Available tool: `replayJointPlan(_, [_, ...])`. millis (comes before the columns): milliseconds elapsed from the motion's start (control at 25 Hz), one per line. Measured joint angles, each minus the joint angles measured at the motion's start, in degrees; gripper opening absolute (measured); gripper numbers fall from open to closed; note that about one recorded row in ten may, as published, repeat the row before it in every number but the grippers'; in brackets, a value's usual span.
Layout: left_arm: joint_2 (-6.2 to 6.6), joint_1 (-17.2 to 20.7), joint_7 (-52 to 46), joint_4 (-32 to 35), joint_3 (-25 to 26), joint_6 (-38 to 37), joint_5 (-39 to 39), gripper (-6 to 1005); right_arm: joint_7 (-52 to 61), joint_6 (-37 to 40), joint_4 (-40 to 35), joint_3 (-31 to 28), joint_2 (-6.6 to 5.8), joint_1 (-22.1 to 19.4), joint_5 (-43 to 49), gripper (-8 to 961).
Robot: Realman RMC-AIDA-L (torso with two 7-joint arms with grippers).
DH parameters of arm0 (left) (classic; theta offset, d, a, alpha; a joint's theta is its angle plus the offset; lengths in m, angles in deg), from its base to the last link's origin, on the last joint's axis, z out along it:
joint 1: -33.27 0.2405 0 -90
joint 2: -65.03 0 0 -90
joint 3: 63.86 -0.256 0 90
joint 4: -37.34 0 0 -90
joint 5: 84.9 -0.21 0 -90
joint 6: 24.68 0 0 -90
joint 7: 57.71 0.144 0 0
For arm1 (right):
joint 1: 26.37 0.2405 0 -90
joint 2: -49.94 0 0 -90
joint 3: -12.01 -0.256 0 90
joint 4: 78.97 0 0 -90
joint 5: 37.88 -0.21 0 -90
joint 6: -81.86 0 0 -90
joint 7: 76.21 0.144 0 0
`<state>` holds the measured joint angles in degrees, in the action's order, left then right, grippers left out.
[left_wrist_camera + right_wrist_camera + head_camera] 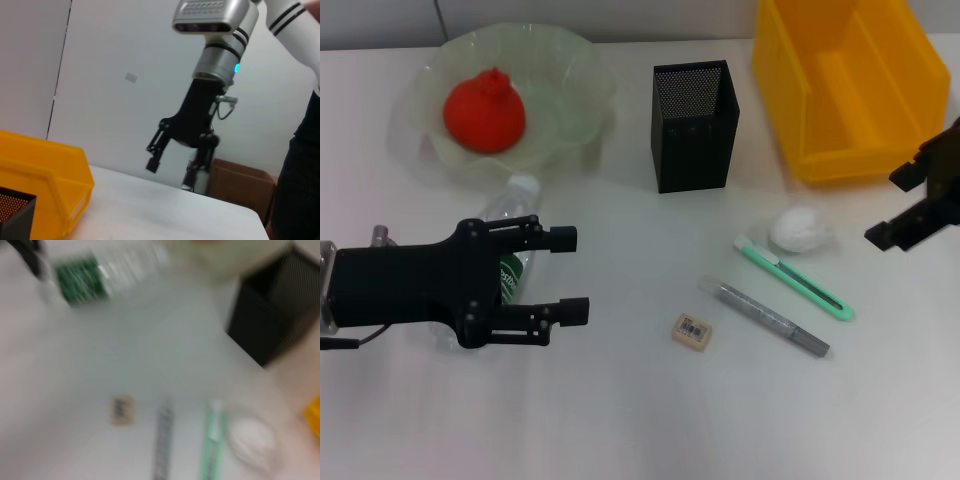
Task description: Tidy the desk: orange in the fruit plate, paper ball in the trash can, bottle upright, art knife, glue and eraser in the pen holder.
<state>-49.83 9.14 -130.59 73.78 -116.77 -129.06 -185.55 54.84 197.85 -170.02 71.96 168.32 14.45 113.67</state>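
Observation:
A clear bottle [517,200] with a green label lies on its side on the white table [620,420], mostly hidden under my left gripper [567,275]. That gripper is open and empty above the bottle. The orange [484,112] sits in the pale green fruit plate [575,90]. The paper ball [799,230], green art knife [795,282], grey glue stick [765,318] and eraser [692,331] lie right of centre. The black mesh pen holder [694,125] stands behind them. My right gripper [905,205] is open above the table's right edge, near the paper ball.
The yellow bin [850,80] stands at the back right, behind my right gripper. The right wrist view shows the bottle [100,275], pen holder [275,315], eraser [121,410], glue stick [162,440], art knife [212,440] and paper ball [250,440].

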Motion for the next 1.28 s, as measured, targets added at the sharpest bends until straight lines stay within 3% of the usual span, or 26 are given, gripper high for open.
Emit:
replayJointPlan(80, [-0.03, 0.1, 0.2, -0.2, 0.0, 0.1, -0.1, 819, 1.0, -1.6, 1.1, 2.3, 0.48, 0.7, 3.0, 782])
replayJointPlan(120, [-0.07, 0.1, 0.6, -0.5, 0.0, 0.5, -0.1, 819, 4.1, -6.5, 4.6, 7.1, 1.05, 1.3, 6.9, 781])
replayJointPlan(200, [-0.09, 0.2, 0.9, -0.7, 0.0, 0.7, -0.2, 819, 6.0, -9.2, 6.4, 9.1, 1.07, 1.4, 7.9, 780])
replayJointPlan(320, [-0.15, 0.5, 1.1, -0.7, 0.0, 1.2, -0.2, 818, 11.8, -19.5, 15.7, 13.7, 0.97, 2.4, 8.5, 779])
replayJointPlan(640, [-0.16, 1.2, 1.1, -0.8, 0.0, 2.2, -0.3, 810, 11.8, -31.7, 29.1, 14.7, 0.98, 4.6, 4.9, 775])
replayJointPlan(920, [-0.62, 1.3, 1.1, -0.8, 0.0, 2.5, -0.5, 805, 10.1, -37.4, 36.3, 16.6, 0.98, 6.2, 3.1, 771])
replayJointPlan(1040, [-0.63, 1.4, 1.1, -0.8, 0.0, 2.7, -0.5, 803, 9.7, -37.7, 35.9, 16.7, 1.0, 5.9, 3.1, 770])
replayJointPlan(1120, [-0.63, 1.5, 0.9, -0.8, 0.0, 2.7, -0.5, 802, 9.3, -36.1, 32.8, 16.3, 1.01, 4.7, 2.9, 562])
replayJointPlan(1280, [-0.58, 1.7, 0.6, -0.8, 0.0, 2.6, -0.5, 799, 9.4, -31.5, 25.9, 15.7, 0.93, 2.6, 2.9, 491])
